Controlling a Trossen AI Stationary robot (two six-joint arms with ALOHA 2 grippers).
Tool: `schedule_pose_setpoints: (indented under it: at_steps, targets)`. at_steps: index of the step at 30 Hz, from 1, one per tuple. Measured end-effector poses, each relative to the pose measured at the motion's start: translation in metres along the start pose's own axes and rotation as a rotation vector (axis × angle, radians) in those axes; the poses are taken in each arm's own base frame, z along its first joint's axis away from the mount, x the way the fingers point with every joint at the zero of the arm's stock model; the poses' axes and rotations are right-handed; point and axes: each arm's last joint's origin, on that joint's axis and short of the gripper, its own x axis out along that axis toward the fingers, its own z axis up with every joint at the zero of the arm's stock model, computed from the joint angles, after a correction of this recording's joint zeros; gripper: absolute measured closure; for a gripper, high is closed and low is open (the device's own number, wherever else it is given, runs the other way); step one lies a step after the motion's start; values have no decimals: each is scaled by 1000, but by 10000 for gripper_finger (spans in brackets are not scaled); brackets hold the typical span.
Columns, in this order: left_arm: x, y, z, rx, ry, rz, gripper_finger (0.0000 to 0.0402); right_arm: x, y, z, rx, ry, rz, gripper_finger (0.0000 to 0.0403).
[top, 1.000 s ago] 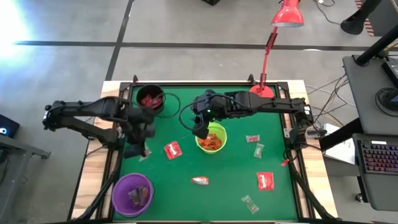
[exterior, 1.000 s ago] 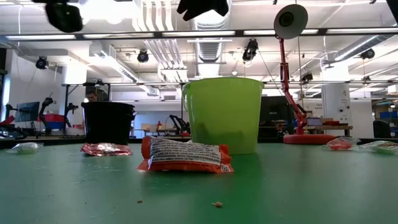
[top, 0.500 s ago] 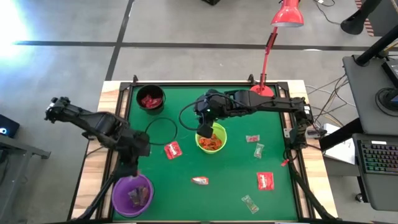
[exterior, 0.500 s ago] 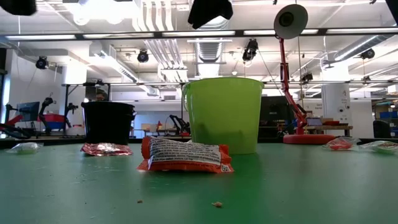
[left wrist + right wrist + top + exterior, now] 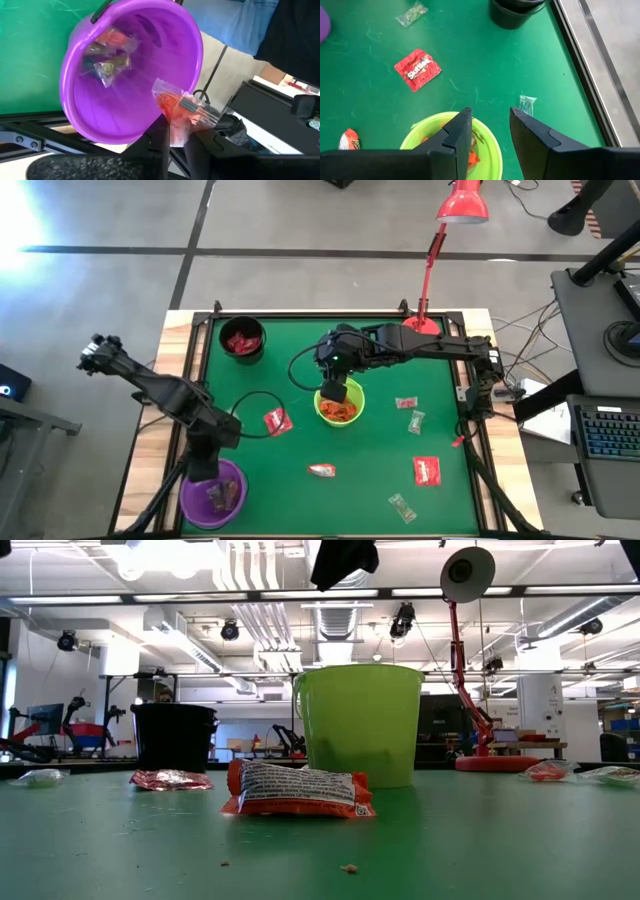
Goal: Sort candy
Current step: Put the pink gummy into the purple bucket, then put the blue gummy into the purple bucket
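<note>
My left gripper [image 5: 204,468] hangs over the far rim of the purple bowl [image 5: 213,492] and is shut on a clear-wrapped candy with a red sweet [image 5: 184,107]. The bowl [image 5: 90,125] holds several clear twist wrappers. My right gripper [image 5: 335,390] is open and empty above the lime-green bowl [image 5: 341,404], which holds orange-red wrappers; its fingers [image 5: 459,131] stand over the bowl's rim [image 5: 432,125]. Loose candy lies flat on the green table: a red packet [image 5: 277,420], an orange-red wrapper [image 5: 321,471], another red packet [image 5: 427,471], clear twists [image 5: 402,506]. My left gripper [image 5: 172,134] pinches the clear wrapper by its lower end [image 5: 175,125] between its two fingers. The candy sticks out past the fingertips, lifted clear, over the purple bowl's rim.
A black bowl [image 5: 243,340] with red packets stands at the far left. A red lamp [image 5: 428,280] stands at the far edge. Small candies [image 5: 416,421] [image 5: 405,403] lie right of the green bowl. In the low view the orange-red wrapper [image 5: 298,790] lies before the green bowl [image 5: 360,725].
My left gripper has swung from the table's left middle toward the near edge and now hangs over the purple bowl. My right gripper has shifted a little toward the right, over the lime-green bowl.
</note>
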Motion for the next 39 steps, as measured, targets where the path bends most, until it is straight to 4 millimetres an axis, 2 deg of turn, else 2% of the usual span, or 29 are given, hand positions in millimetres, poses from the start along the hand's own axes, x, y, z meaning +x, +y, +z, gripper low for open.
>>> schedule_pose_setpoints:
  at_steps: [18,26,34,39]
  targets:
    - [5,-1,3,23,12,12,300,0,-2,-1,-3,14,-5,286]
    - [-4,8,8,185,-305,266,299,2,-13,2,-66,-2,-21,279]
    - [-22,25,11,118,-627,613,299,5,-20,10,-193,-74,-47,279]
    - [-41,40,19,75,-686,693,299,8,-30,13,-192,-87,-120,290]
